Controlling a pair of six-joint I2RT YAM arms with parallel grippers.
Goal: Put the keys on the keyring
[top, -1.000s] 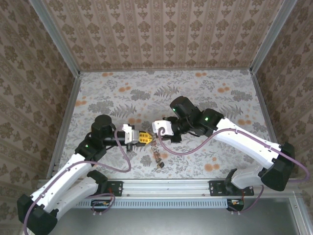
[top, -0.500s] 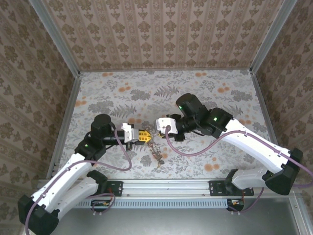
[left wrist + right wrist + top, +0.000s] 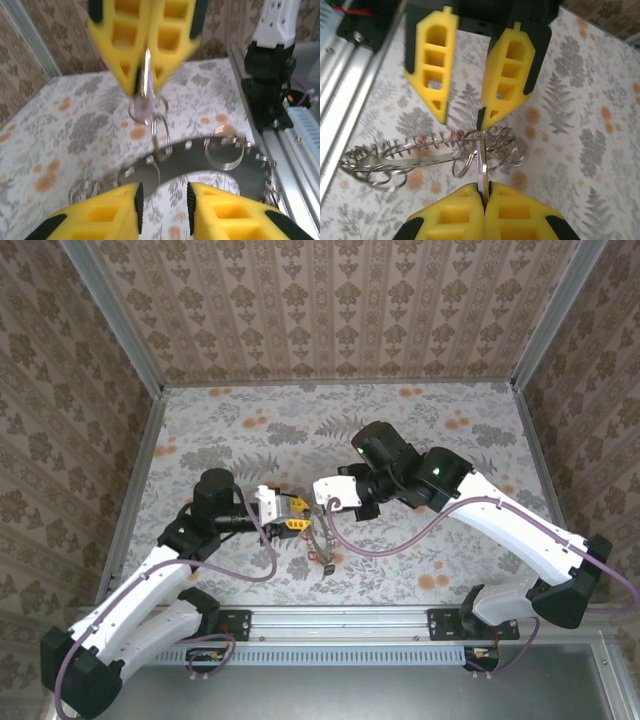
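**Keyring between two grippers over a floral tabletop**

The keyring (image 3: 318,538) is a flat grey band with a jagged rim and small wire loops. It sits just toward 6 o'clock from the tabletop's centre. At its 12 o'clock, the right gripper (image 3: 322,496) has its jaws pressed together on the thin blade of what looks like one of the keys (image 3: 146,75). At 9 o'clock, the left gripper (image 3: 292,519) has its jaws apart. The tabletop (image 3: 230,430) has a grey-and-orange floral print, and the walls (image 3: 300,300) are brown damask.

1 left arm (image 3: 150,580), 1 right arm (image 3: 500,520); 1 left gripper (image 3: 301,519), 1 right gripper (image 3: 315,510); 1 keyring (image 3: 200,167); keys (image 3: 324,562): one cluster, too small to count.
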